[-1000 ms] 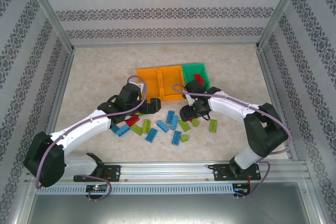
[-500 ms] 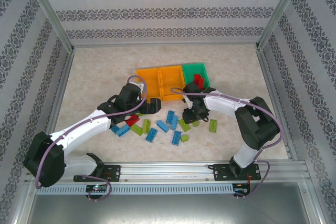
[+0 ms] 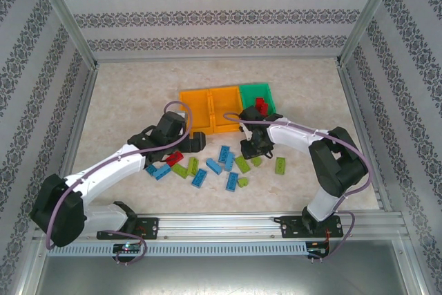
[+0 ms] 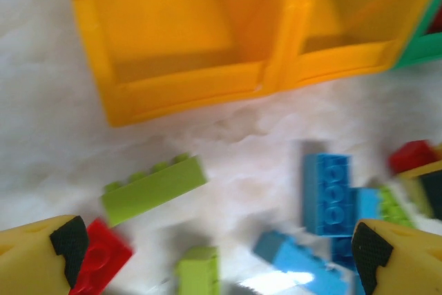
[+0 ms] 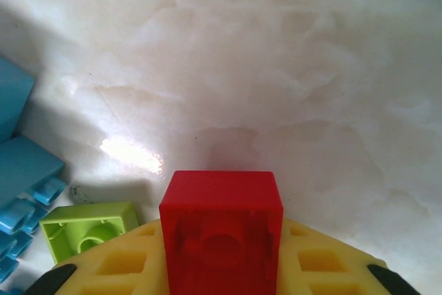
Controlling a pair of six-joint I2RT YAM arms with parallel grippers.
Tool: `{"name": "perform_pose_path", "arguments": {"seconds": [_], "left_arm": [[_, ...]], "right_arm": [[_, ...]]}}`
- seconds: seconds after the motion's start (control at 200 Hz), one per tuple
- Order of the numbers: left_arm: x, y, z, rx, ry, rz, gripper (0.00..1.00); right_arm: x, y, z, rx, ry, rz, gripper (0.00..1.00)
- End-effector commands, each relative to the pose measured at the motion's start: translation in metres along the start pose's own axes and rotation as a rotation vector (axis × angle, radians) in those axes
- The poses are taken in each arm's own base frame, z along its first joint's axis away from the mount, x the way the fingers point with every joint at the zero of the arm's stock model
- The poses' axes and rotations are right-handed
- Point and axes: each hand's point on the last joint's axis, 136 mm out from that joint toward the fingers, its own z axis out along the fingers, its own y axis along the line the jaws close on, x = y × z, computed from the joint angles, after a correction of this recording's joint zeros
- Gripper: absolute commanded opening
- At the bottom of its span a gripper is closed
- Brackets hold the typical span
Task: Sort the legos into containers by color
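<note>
Right claw is closed on 1 red brick, pinched by its 2 side faces between the yellow fingers. It hangs over bare surface just in front of the containers. The side pinch keeps the brick square for a drop; I judge it clear of the surface from the shadow beyond it, but cannot confirm this. Probable target is the green bin, which already holds red pieces and is the nearest bin to this arm. The 2 orange bins look empty in the left wrist view. Left claw is open wide and holds nothing, low over the loose legos, with a second red brick by its left finger, a lime brick ahead and a blue brick toward the right finger. The wide gape suits straddling a brick before closing, probably the red one. The loose pile lies between the 2 arms, near the front of the bins. Versus 1.0 s ago, the right elbow has swung inward and the right claw sits marginally lower. The left claw has drawn back slightly from the orange bin wall. The pile is unchanged.
</note>
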Motion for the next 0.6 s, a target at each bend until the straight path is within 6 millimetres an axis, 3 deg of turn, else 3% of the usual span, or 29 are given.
{"name": "perform_pose_path", "arguments": {"seconds": [0.0, 0.22, 0.35, 0.595], "left_arm": [[0.014, 0.03, 0.001, -0.175, 0.1, -0.003, 0.99], [0.023, 0.021, 0.019, -0.164, 0.191, -0.073, 0.99], [0.024, 0.021, 0.026, -0.19, 0.227, -0.095, 0.99], [0.028, 0.018, 0.041, -0.213, 0.297, -0.116, 0.99]], "right_arm": [[-0.025, 0.003, -0.027, -0.02, -0.114, 0.038, 0.23], [-0.064, -0.007, -0.071, -0.095, -0.295, 0.153, 0.21], [-0.093, -0.029, -0.091, -0.092, -0.385, 0.219, 0.2], [-0.148, -0.074, -0.09, 0.003, -0.429, 0.279, 0.23]]}}
